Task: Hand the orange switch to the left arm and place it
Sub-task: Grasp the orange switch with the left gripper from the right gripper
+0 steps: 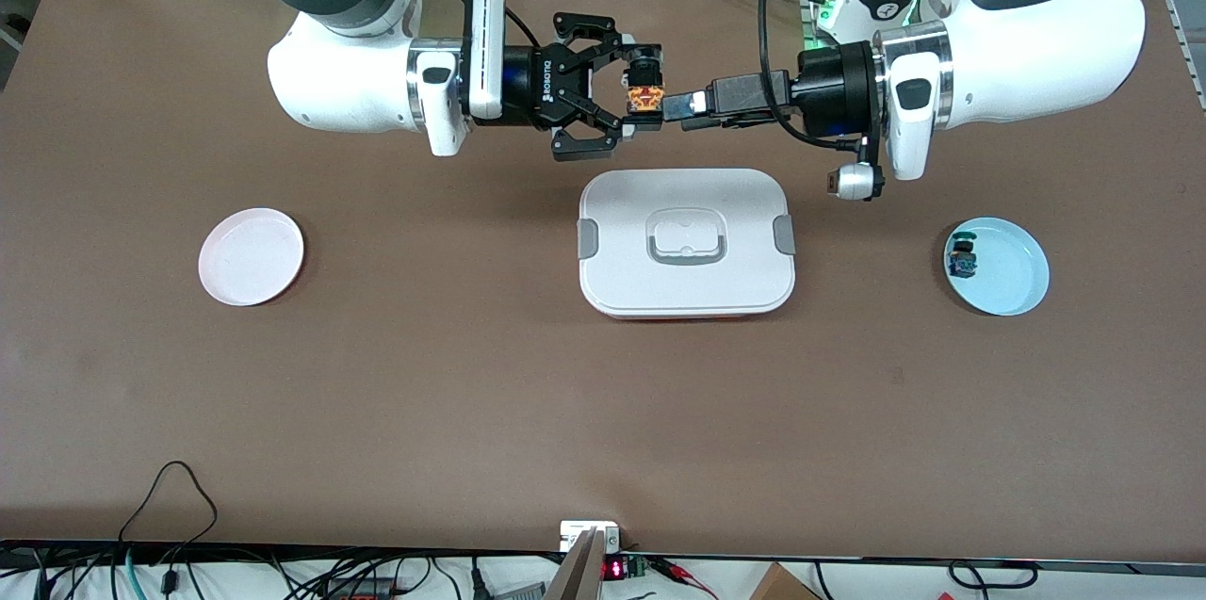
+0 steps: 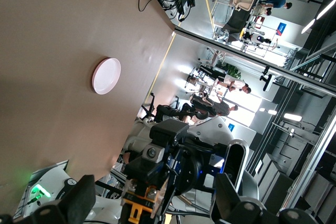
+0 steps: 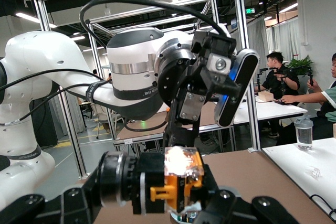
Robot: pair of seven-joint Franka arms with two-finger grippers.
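Fingers: right gripper (image 1: 629, 103) clamps the orange switch (image 1: 646, 98) above the table, up past the box (image 1: 686, 242); left gripper (image 1: 680, 106) spread wide at it. Left wrist: switch (image 2: 137, 207) between open fingers (image 2: 231, 199). Right wrist: switch (image 3: 178, 179) held. Close left squarely before right releases, stay high over box.

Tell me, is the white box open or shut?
Shut. The box has its lid flat on top, and a grey clip sits at each end of it.
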